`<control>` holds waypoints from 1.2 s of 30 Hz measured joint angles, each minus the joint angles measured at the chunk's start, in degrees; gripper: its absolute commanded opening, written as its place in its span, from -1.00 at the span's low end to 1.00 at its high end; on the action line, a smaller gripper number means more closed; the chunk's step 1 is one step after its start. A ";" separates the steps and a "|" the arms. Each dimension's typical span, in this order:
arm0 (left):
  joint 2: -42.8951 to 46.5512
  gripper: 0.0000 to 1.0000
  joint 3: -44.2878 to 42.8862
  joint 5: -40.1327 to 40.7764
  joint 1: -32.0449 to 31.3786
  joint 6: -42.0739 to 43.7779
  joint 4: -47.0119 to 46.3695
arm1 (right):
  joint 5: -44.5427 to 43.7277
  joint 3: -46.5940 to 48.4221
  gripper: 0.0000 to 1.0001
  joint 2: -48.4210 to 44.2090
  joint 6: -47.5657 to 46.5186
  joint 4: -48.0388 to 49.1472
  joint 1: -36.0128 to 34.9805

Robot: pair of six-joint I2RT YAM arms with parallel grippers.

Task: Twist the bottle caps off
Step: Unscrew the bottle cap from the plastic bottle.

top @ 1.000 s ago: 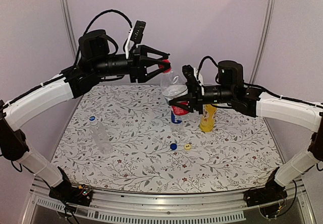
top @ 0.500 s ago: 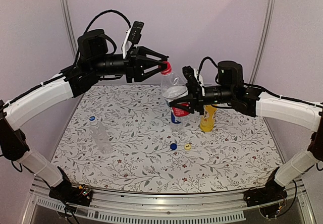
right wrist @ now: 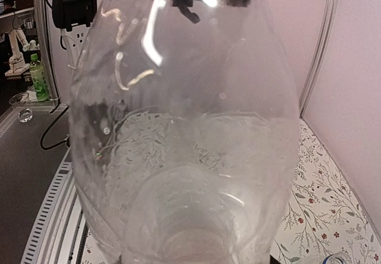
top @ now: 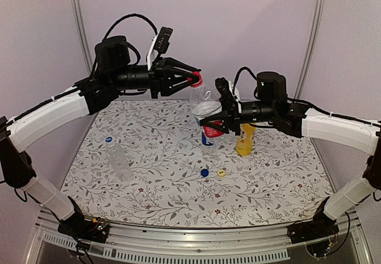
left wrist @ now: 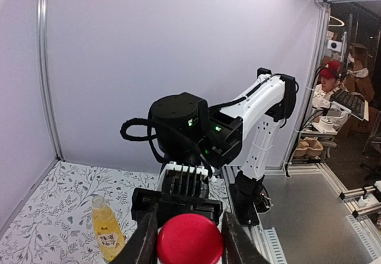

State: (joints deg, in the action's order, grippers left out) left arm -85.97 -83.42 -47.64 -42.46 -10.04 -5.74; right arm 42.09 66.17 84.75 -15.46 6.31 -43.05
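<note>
A clear bottle with a red-white label [top: 204, 106] is held up off the table, tilted. My right gripper [top: 215, 121] is shut on its body, which fills the right wrist view [right wrist: 184, 127] and hides the fingers. My left gripper [top: 191, 79] is shut on its red cap [left wrist: 189, 239], with a finger pressed against each side. The yellow bottle [top: 244, 138] stands just right of it, also seen in the left wrist view [left wrist: 107, 231]. A blue-label bottle [top: 207, 140] stands partly hidden behind the right gripper. A plain clear bottle [top: 119, 160] with a blue cap lies at the left.
A loose blue cap [top: 204, 172] and a loose yellow cap [top: 221, 172] lie on the floral tablecloth [top: 178, 198] in front of the bottles. Purple walls with metal posts [top: 76, 14] close the back and sides.
My left gripper's fingers have closed in from either side onto the red cap. The right gripper and the bottle have stayed put.
</note>
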 measured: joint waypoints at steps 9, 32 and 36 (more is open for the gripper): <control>0.04 -0.52 0.63 13.35 -1.44 -3.78 -0.55 | -10.56 0.31 -0.28 0.11 1.33 0.92 0.00; 1.18 0.70 3.98 28.44 -0.02 -12.46 -4.61 | -19.89 -1.75 -0.28 -0.02 2.58 4.37 -1.18; 1.88 0.69 4.85 15.74 2.89 -10.62 -7.17 | -11.69 -1.68 -0.26 -0.02 2.54 3.78 -1.18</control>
State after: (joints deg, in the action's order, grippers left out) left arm -84.09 -78.56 -31.90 -39.57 -20.67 -12.91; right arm 30.39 64.49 84.73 -12.93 10.09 -44.23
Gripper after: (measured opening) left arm 0.850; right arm 0.367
